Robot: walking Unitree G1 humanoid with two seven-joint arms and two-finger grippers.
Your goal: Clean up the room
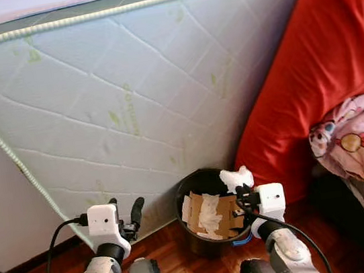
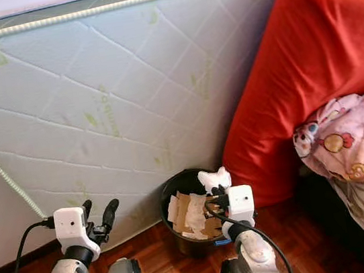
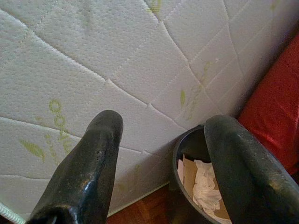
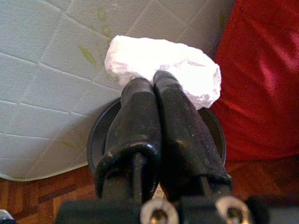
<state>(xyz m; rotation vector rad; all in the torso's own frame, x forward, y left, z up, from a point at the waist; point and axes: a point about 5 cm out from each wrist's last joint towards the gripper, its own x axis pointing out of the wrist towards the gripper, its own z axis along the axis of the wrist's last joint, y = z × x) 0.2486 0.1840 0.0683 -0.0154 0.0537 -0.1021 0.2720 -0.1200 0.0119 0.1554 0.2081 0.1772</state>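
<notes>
My right gripper [image 4: 154,88] has its fingers pressed together on a crumpled white paper wad [image 4: 163,67], held just above the far right rim of the black waste bin [image 1: 185,200], which stands on the wood floor [image 1: 181,272] against the leaning mattress [image 1: 129,96] and beside the red cushion [image 1: 317,83]. The bin already holds cardboard scraps and tissue [image 1: 209,215], piled close to the rim. My left gripper [image 1: 127,215] hangs to the left of the bin, fingers apart, holding nothing. Risks as I judge them: the wad sits over the rim's edge rather than the bin's centre, so releasing here could let it bounce off the rim or roll off the pile onto the floor. Light paper may also cling to my fingers. Reaching further risks nudging the bin.
</notes>
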